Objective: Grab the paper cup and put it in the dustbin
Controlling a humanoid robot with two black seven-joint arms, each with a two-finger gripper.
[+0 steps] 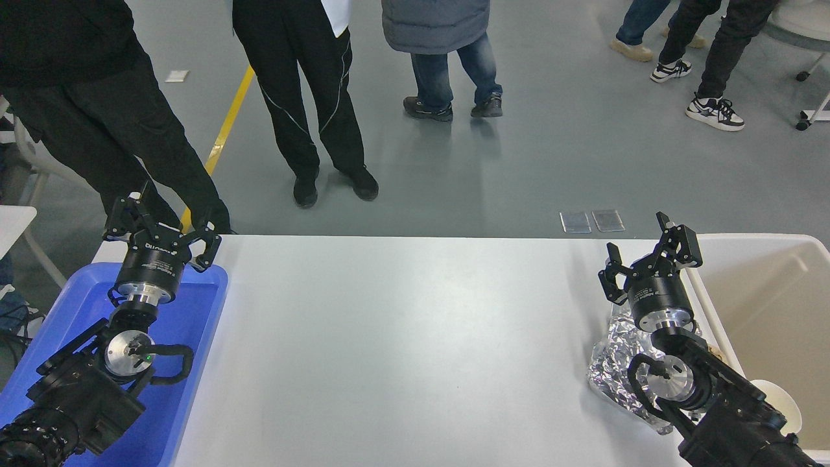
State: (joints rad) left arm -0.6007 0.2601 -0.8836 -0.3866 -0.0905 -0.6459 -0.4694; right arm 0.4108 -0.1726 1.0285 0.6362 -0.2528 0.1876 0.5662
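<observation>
The white paper cup lies inside the dustbin at its near left corner, partly hidden behind my right arm. The dustbin is a large cream-beige bin at the table's right end. My right gripper is open and empty. It hovers over the table's far right, just left of the bin's rim and well beyond the cup. My left gripper is open and empty, parked over the blue tray at the left.
A crumpled silver foil bag lies on the table under my right wrist, next to the bin. A blue plastic tray sits at the table's left edge. Several people stand on the floor beyond the far edge.
</observation>
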